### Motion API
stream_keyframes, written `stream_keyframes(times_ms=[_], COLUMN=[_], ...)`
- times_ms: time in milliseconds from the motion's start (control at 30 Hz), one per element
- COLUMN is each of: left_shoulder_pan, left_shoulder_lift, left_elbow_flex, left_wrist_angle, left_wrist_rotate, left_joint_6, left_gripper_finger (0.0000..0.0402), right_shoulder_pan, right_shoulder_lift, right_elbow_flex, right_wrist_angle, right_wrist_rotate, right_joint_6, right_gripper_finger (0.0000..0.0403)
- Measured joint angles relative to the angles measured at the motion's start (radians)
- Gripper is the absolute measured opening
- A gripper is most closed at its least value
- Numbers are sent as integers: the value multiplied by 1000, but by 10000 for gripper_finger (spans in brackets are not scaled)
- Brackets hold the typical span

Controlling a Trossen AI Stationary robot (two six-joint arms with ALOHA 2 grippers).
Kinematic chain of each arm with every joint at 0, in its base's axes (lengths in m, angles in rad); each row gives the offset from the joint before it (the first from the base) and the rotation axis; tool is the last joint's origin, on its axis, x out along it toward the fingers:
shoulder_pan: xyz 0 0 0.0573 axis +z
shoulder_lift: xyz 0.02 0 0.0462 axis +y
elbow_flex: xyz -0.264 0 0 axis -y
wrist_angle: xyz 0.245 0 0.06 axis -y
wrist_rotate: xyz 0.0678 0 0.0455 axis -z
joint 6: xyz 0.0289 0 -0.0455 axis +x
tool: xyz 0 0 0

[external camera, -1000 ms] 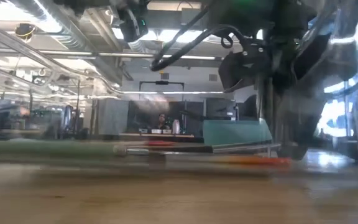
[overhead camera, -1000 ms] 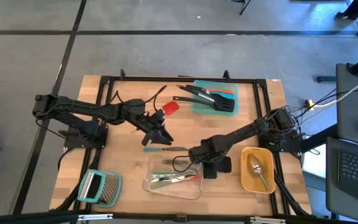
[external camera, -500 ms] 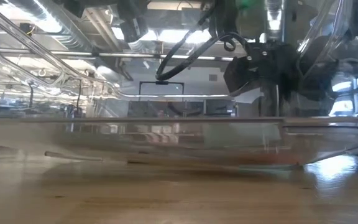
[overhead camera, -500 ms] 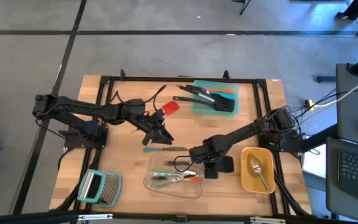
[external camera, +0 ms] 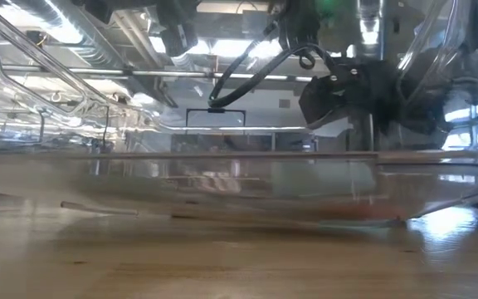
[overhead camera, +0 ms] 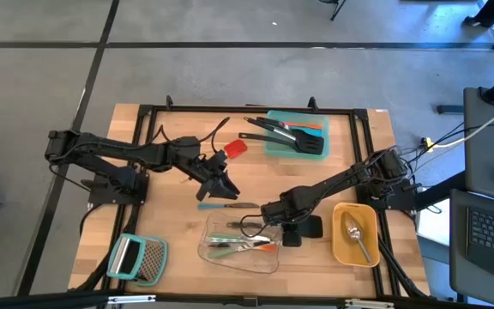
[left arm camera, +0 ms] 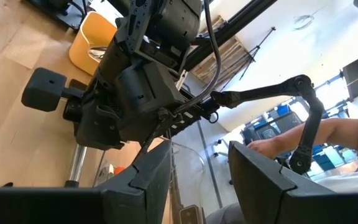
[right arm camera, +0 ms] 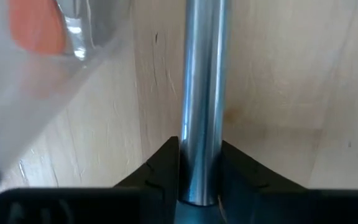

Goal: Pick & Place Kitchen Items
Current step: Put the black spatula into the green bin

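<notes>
Right gripper [right arm camera: 199, 155] around metal utensil shaft | we noted clear container [overhead camera: 238, 249] had shifted | placement pending | left gripper [left arm camera: 197, 155] released, empty

We see the grater [overhead camera: 137, 258] at lower left of the surface [overhead camera: 178, 236], one container [overhead camera: 354, 233] lower right, another [overhead camera: 240, 243] bottom centre.

Black spatulas [overhead camera: 281, 135] in teal container [overhead camera: 316, 148] — slim tools [overhead camera: 240, 246] in clear one.
</notes>
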Motion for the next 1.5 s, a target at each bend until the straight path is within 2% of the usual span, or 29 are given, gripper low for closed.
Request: stream_keyframes(times_ms=[167,300,1067,1300,1500], left_shoulder_pan=[0,0,0,0,0], left_shoulder_lift=[0,0,0,0,0], left_elbow_flex=[0,0,0,0,0], left_wrist_angle=[0,0,0,0,0], left_wrist_rotate=[-1,-1,-2,-2,-3], left_joint_6=[6,8,16,16,26], left_gripper_finger=[155,155,155,155,155], right_shoulder_pan=[1,1,0,0,0], right_shoulder_lift=[1,1,3,3,2], right_elbow_flex=[-1,-1,137,148,148], right_wrist_angle=[3,4,-119,-217,-200], right_wrist_rotate=[-4,-6,-14,-16,-16], right_joint_6=[-27,-42,-49,-19,3], right_gripper_finger=[139,154,160,160,160])
